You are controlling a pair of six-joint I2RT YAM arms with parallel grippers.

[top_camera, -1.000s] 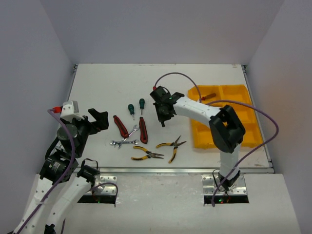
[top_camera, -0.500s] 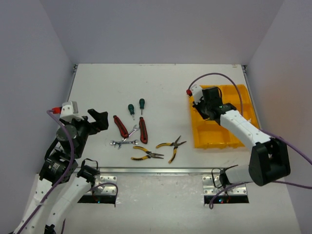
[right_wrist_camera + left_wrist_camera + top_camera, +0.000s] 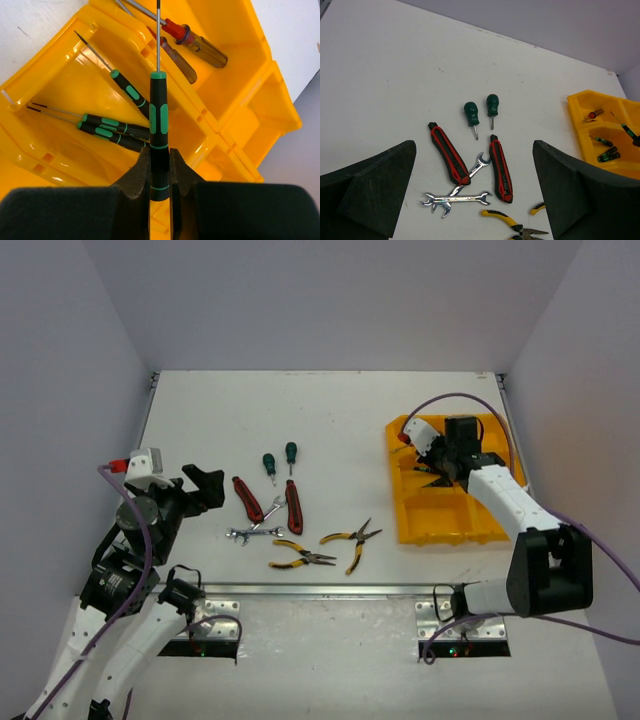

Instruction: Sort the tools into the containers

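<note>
We are partway through the sort, and most of it is lying ahead. The right gripper (image 3: pixel 159 172) is clamping a slim green-and-black screwdriver (image 3: pixel 159 120) by the butt of its handle. It is holding it over the yellow tray (image 3: pixel 240 60), above the compartment where three matching slim drivers (image 3: pixel 107 121) are already lying. Its tip is reaching over the divider toward the next compartment, which is holding two red-handled drivers (image 3: pixel 197 42). We are judging this one as about to be dropped with its kind.

The left gripper (image 3: pixel 203 486) is hanging wide open and empty near the bench's (image 3: pixel 330 410) left edge. Waiting on the bench, outside the tray, are two stubby drivers (image 3: pixel 268 462), two red cutters (image 3: pixel 247 499), the crossed wrenches (image 3: pixel 254 532) and two pliers (image 3: pixel 300 556). So we are counting roughly eight tools left against five stowed and one in hand.

The right wrist view is giving us the grip and the tray's contents, which the top view is hiding behind the arm. The top view is giving us the whole layout and both arms at once. The left wrist view is showing one wrench lying across the other and touching a cutter, a detail too small to read from above.
</note>
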